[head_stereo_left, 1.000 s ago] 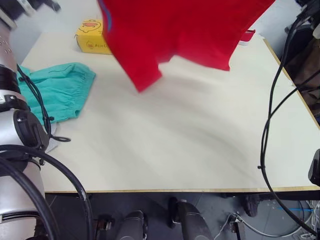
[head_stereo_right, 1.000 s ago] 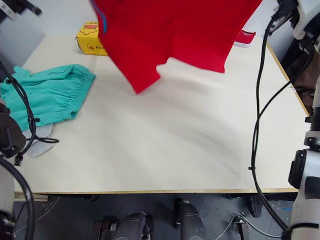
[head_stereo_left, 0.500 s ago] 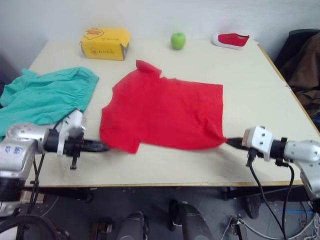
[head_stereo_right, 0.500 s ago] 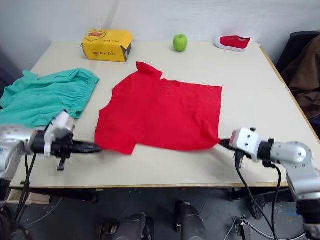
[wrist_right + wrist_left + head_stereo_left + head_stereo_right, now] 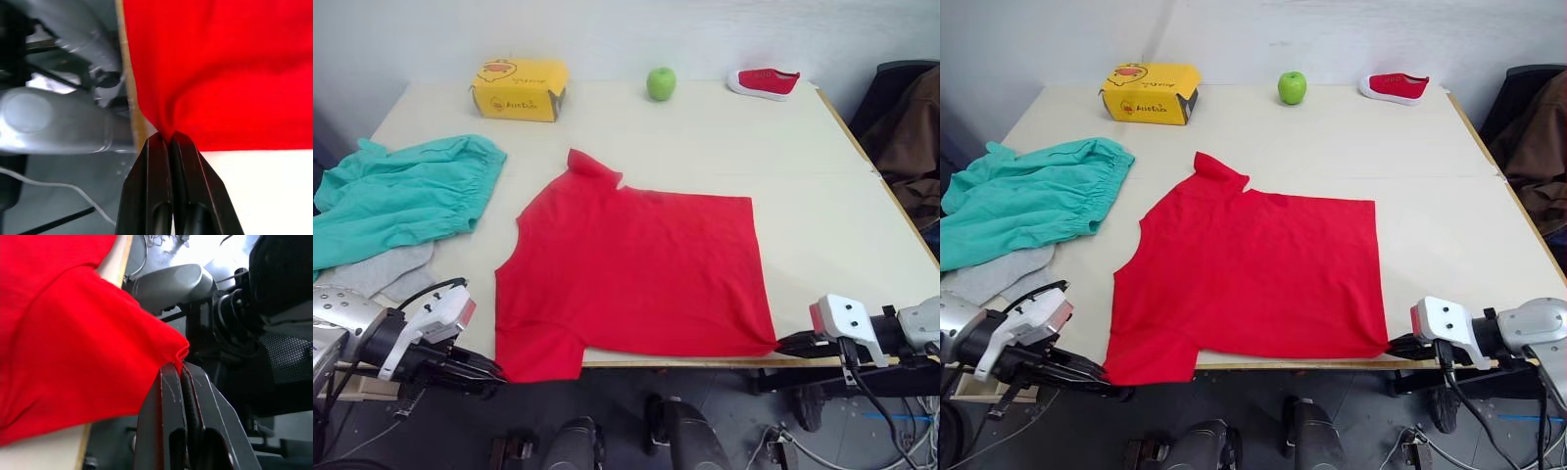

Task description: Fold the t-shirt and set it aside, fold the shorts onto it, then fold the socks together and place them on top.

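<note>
The t-shirt (image 5: pixel 1249 279) lies flat on the bench (image 5: pixel 1430 176), stretched between both claws. Left claw (image 5: pixel 182 369) and right claw (image 5: pixel 168 138) are each clamped on a near-edge corner. Risk: uneven release or pull drags the near hem off the bench edge, wrinkling the spread.

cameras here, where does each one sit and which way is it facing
Left eye and right eye views: on the head, facing forward and down over the table; both arms show, holding the t-shirt's near corners at the table's front edge.
Left wrist view: on the left wrist, looking along the left gripper, jaws pinching red fabric.
Right wrist view: on the right wrist, looking along the right gripper, jaws pinching the other corner.
Shared: all views show the t-shirt.
</note>
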Motion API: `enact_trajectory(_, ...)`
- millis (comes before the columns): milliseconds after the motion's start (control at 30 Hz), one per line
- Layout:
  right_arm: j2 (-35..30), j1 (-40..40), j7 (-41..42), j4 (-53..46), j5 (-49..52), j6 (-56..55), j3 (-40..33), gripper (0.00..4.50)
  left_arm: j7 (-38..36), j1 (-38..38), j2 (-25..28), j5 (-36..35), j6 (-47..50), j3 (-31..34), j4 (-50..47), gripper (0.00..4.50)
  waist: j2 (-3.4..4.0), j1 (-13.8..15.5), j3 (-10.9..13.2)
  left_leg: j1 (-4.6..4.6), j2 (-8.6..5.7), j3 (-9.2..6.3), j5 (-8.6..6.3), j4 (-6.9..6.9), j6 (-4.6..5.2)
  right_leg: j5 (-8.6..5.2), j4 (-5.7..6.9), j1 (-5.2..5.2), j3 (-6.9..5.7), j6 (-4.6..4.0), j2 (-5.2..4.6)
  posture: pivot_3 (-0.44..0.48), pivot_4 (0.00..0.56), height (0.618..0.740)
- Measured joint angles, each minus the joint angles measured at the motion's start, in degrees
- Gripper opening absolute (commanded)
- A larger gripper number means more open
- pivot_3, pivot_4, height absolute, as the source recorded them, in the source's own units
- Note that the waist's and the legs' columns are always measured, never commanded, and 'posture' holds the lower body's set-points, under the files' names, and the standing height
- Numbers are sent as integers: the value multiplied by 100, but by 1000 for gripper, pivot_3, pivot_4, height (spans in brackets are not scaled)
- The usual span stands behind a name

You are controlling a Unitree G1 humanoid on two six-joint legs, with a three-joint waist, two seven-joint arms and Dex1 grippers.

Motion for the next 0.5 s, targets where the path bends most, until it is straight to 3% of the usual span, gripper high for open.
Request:
enact_trajectory(67, -25, -6, 135, -1, 190, 307, 0, 14, 5, -347, 6, -239, 204, 19, 114, 0, 0, 36, 0, -2, 0, 0, 0, 3, 0, 0, 1, 1, -1, 0, 0, 0, 150, 740)
enact_trajectory(233, -217, -519, 454, 18, 816, 1615, 55, 14, 365, -2146, -471, -394, 649, -341, 1105, 0, 2, 93, 0, -2, -1, -3, 0, 4, 2, 2, 2, 5, -5, 2, -1, 0, 150, 740)
enact_trajectory(500, 65, -2034, 572, 812, 919, 2895, 938, 14, 948, -3814, -1605, 647, 222, -1617, 2739, 0, 1, 66, 1, -9, 0, -2, 1, 4, -5, 1, 5, -5, -13, 1, 4, 0, 150, 740)
